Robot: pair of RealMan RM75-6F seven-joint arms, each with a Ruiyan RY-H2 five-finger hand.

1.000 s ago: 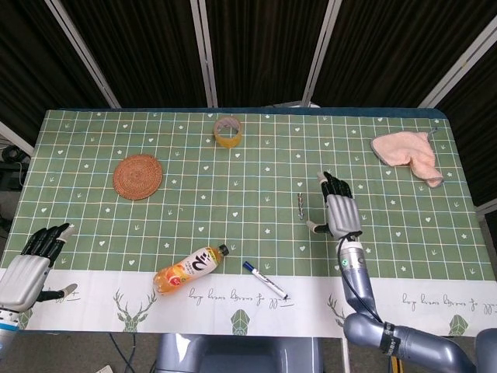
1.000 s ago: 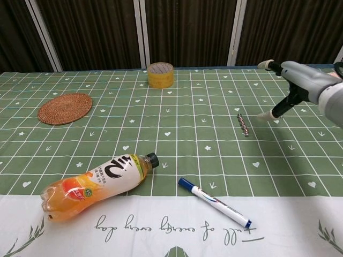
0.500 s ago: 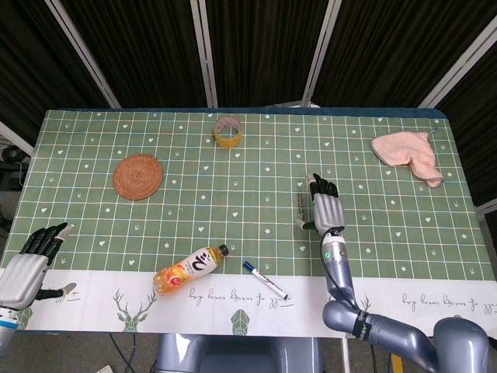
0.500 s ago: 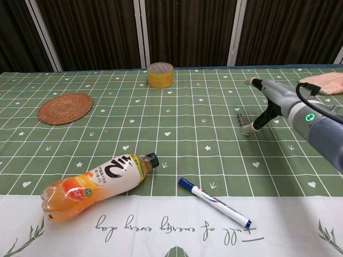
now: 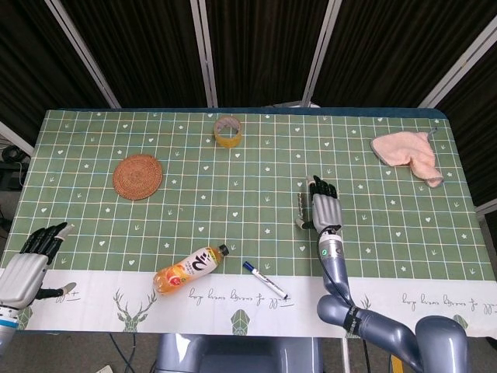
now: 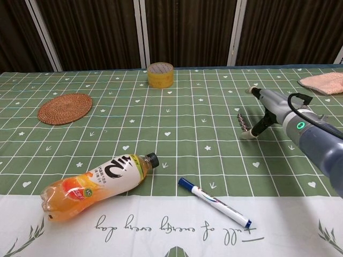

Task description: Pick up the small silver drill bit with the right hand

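Right of the table's middle, the small silver drill bit (image 5: pixel 300 202) lies flat, my right hand (image 5: pixel 325 208) just beside it, thumb tip down at its near end, fingers apart, holding nothing. It looks light, rigid, slick and apt to roll, so I'd pinch mid-shank. Since a second ago that hand has slid left, up against it; contact is hard to judge. My left hand (image 5: pixel 31 259) stays open near the left corner.
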